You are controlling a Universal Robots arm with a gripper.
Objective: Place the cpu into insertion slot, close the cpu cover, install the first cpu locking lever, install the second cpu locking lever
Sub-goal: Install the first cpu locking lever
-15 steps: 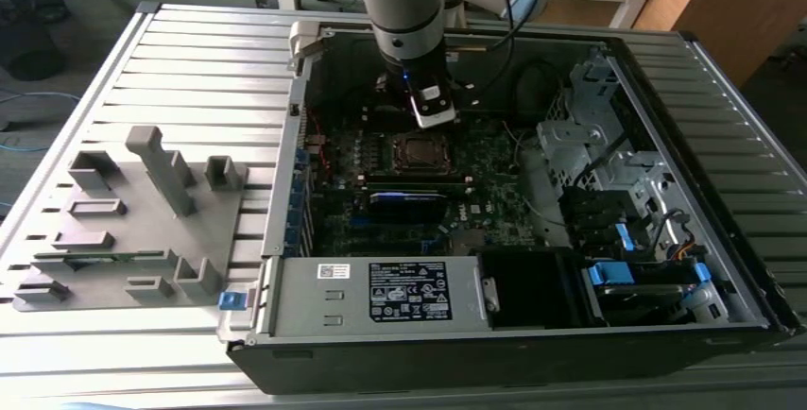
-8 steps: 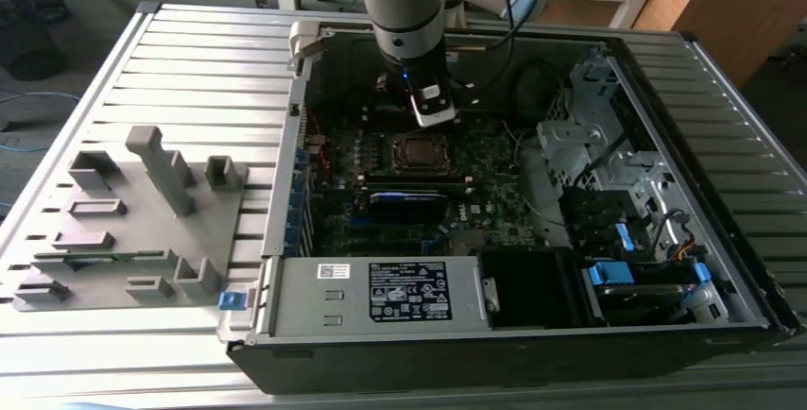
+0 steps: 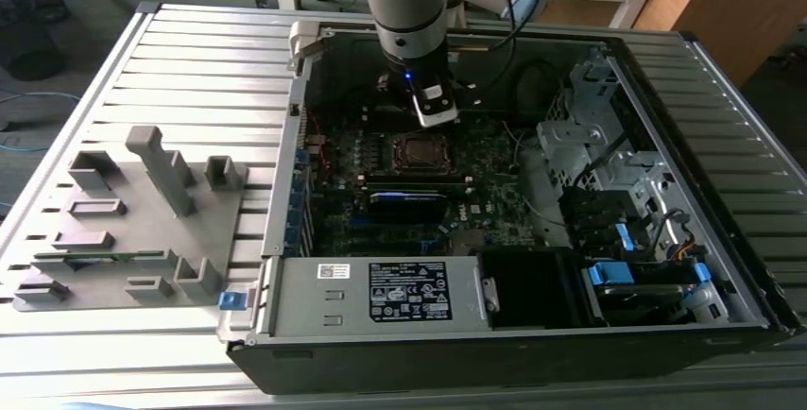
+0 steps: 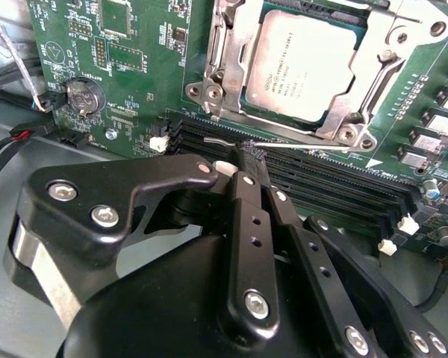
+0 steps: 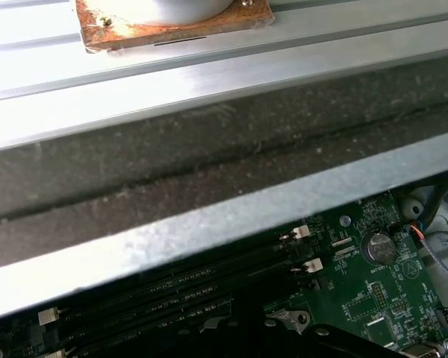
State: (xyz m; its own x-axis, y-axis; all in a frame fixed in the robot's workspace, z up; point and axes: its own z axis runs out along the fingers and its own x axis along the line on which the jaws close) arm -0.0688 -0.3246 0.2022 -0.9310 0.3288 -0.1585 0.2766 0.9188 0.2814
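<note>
sitting in the insertion slot [image 4: 336, 127]: cpu [image 4: 302, 63].

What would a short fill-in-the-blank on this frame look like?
1. The cpu sits in its ____ with the metal cover closed around it.
2. The claw hovers over the long black memory ____.
3. A round coin ____ sits on the green board.

Missing: socket; slots; battery

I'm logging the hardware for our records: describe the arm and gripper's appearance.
The arm is a silver-grey tube with a light blue joint cap and a black cable alongside. In the second wrist view the gripper is matte black, with jointed link bars, silver screw heads and a silver band.
</note>
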